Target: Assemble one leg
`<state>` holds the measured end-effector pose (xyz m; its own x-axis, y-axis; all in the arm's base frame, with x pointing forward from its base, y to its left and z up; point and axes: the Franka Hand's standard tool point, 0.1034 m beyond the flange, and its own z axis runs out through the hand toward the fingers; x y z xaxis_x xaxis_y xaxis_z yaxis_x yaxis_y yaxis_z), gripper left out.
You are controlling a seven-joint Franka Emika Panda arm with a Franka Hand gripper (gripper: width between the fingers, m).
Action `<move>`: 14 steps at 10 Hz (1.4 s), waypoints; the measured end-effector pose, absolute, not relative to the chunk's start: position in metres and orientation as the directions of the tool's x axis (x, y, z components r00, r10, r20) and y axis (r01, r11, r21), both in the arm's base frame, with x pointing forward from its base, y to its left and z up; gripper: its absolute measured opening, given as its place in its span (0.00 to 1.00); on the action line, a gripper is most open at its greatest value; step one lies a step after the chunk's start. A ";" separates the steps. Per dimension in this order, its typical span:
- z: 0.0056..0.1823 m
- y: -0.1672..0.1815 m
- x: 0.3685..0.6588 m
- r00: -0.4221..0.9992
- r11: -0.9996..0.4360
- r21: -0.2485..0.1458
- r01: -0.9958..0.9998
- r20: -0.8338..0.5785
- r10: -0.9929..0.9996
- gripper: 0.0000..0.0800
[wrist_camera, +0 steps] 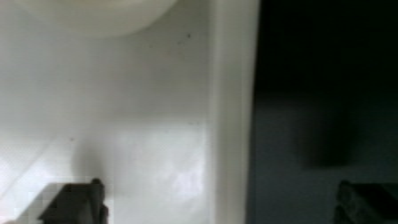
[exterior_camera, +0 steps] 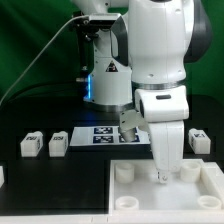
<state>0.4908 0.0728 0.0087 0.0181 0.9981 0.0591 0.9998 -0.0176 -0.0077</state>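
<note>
My gripper (exterior_camera: 164,178) hangs low over the far edge of the large white tray-like piece (exterior_camera: 190,200), which has round corner sockets. In the wrist view the gripper (wrist_camera: 217,205) is open, its dark fingertips (wrist_camera: 71,202) wide apart with nothing between them; below lie the tray's white face (wrist_camera: 151,120), its edge and one round socket (wrist_camera: 107,15). Two legs (exterior_camera: 30,145) (exterior_camera: 57,143), small white blocks with tags, lie at the exterior view's left. Another leg (exterior_camera: 130,122) lies at the right.
The marker board (exterior_camera: 100,135) lies flat on the black table between the left legs and the gripper. The robot's base (exterior_camera: 105,75) stands behind it. A green wall backs the scene. In the wrist view dark table (wrist_camera: 329,100) shows beside the tray's edge.
</note>
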 end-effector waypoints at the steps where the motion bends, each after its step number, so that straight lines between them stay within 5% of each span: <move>1: 0.009 0.073 0.491 0.018 -0.018 -0.008 1.000 0.059 0.998 0.81; 3: 0.010 0.073 0.491 0.038 -0.037 -0.007 0.999 0.059 0.998 0.81; 6: 0.047 0.094 0.487 0.280 -0.283 0.033 0.959 0.062 0.958 0.81; 9: 0.069 0.128 0.490 0.604 -0.608 0.023 0.794 0.089 0.792 0.81; 14: 0.068 0.151 0.482 0.920 -0.921 -0.051 0.386 0.100 0.380 0.81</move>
<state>0.4823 0.1510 0.0677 0.9195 0.3802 0.0997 0.3863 -0.9210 -0.0509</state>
